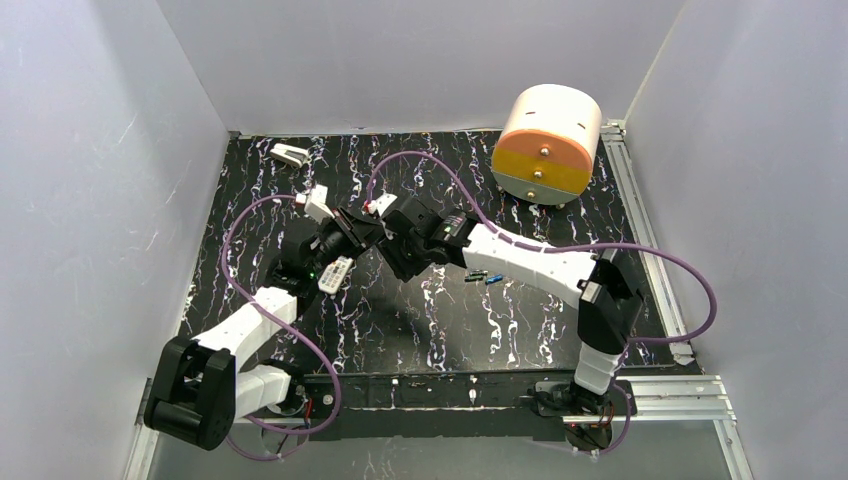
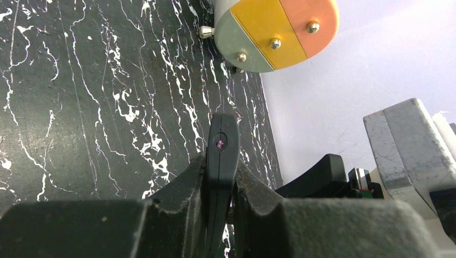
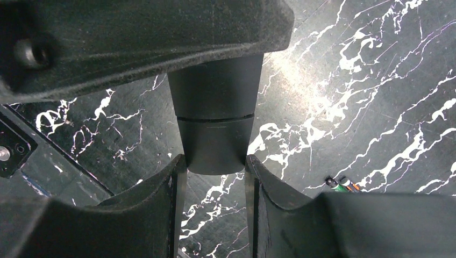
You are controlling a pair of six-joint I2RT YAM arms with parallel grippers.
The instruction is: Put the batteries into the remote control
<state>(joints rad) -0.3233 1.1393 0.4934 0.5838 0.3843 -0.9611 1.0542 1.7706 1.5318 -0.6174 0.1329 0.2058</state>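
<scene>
The white remote control [image 1: 335,272] with grey buttons lies on the black marbled table beside my left forearm. Three batteries, two green [image 1: 475,277] and one blue [image 1: 493,279], lie together under my right forearm; some also show in the right wrist view [image 3: 339,184]. My left gripper [image 1: 350,232] is shut on a long flat black strip [image 2: 220,156] held edge-up, with a small purple lens near its tip. My right gripper [image 1: 385,240] faces the left one, and its fingertips [image 3: 177,166] close on the strip's other end [image 3: 215,129], which has a seam across it.
A large cylinder with orange, yellow and grey bands [image 1: 548,140] stands at the back right and shows in the left wrist view [image 2: 274,32]. A small white-and-grey blocky object [image 1: 290,153] lies at the back left. Purple cables loop over the table. White walls enclose it.
</scene>
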